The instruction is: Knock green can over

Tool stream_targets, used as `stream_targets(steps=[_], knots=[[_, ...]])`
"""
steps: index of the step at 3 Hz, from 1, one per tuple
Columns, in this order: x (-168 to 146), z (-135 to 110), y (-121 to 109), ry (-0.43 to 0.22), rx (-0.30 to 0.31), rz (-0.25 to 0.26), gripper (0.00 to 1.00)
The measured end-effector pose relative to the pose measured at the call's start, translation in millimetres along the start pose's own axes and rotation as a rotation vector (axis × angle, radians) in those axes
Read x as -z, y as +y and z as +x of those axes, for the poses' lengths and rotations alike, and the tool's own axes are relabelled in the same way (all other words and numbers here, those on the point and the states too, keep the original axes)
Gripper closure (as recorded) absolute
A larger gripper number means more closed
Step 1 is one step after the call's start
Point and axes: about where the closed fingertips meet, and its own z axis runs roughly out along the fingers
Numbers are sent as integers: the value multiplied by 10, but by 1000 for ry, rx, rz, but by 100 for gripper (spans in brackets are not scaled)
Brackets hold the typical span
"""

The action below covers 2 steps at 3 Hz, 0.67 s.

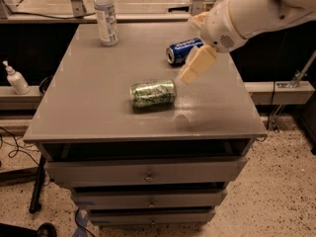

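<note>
The green can lies on its side near the middle of the grey table top, its length running left to right. My gripper hangs above the table just right of the can's right end, a little apart from it and not touching it. Its cream fingers point down and to the left. It holds nothing.
A blue soda can lies on its side behind the gripper. A clear plastic bottle with a white label stands at the back left. A white pump bottle sits on a ledge left of the table. Drawers are below.
</note>
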Motion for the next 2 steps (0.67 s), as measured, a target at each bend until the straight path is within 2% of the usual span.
stream_targets(steps=[1, 2], knots=[[574, 47, 7, -138, -74, 21, 0], [709, -106, 34, -216, -112, 19, 0]])
